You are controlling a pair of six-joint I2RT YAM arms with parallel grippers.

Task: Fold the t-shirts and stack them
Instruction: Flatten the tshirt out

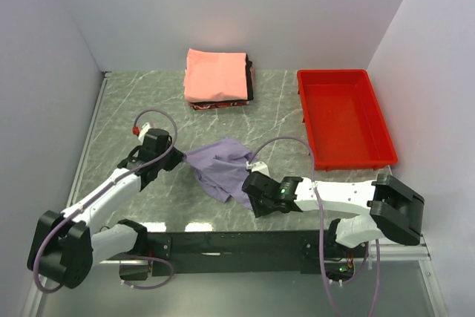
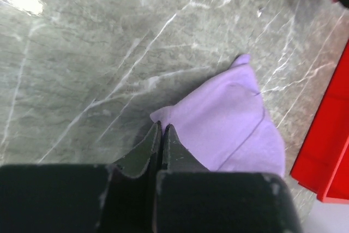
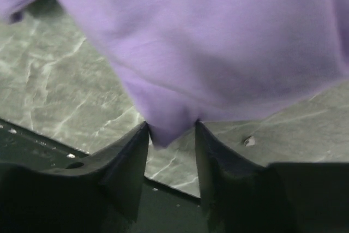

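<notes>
- lavender-purple soft cloth t-shirt lies crumpled on the grey marbled table.
- left gripper clenched on its corner.
- right gripper parted (cloth edge between the jaws, not clamped).

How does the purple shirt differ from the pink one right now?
The purple shirt lies crumpled at the front; the pink shirt is a neat folded rectangle at the far edge. The purple one sits on the bare table; the pink one tops a stack. Both are plain cloth.
</notes>
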